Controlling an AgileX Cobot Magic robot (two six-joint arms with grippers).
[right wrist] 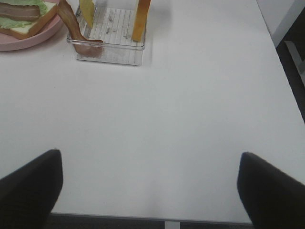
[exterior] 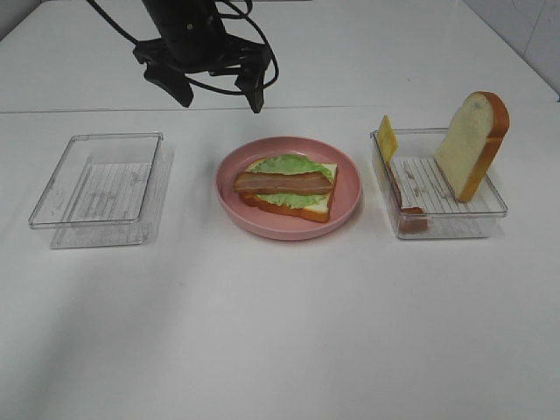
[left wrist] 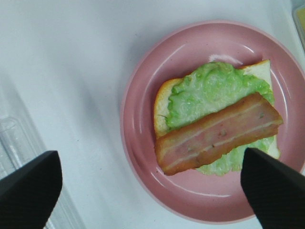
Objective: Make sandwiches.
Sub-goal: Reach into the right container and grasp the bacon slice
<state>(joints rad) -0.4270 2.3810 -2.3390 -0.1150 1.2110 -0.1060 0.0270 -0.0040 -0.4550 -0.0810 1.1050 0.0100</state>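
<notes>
- Your left gripper (exterior: pixel 220 98), upper centre of the high view, hangs spread wide, empty.
- Your right gripper (right wrist: pixel 150 191) gapes, holding nothing.
- Frame centre: bacon strip (exterior: pixel 283 183) tops lettuce (exterior: pixel 289 164) and bread slice (exterior: pixel 311 208) on pink plate (exterior: pixel 350 188).

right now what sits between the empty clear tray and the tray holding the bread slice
The pink plate carrying the unfinished sandwich; the exterior high view shows it.

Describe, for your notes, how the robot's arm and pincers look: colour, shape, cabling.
The left pincer is black, with two blunt wedge-shaped fingers and thin black cables looping beside its arm. The right pincer shows only two matte black, rounded fingertips.
</notes>
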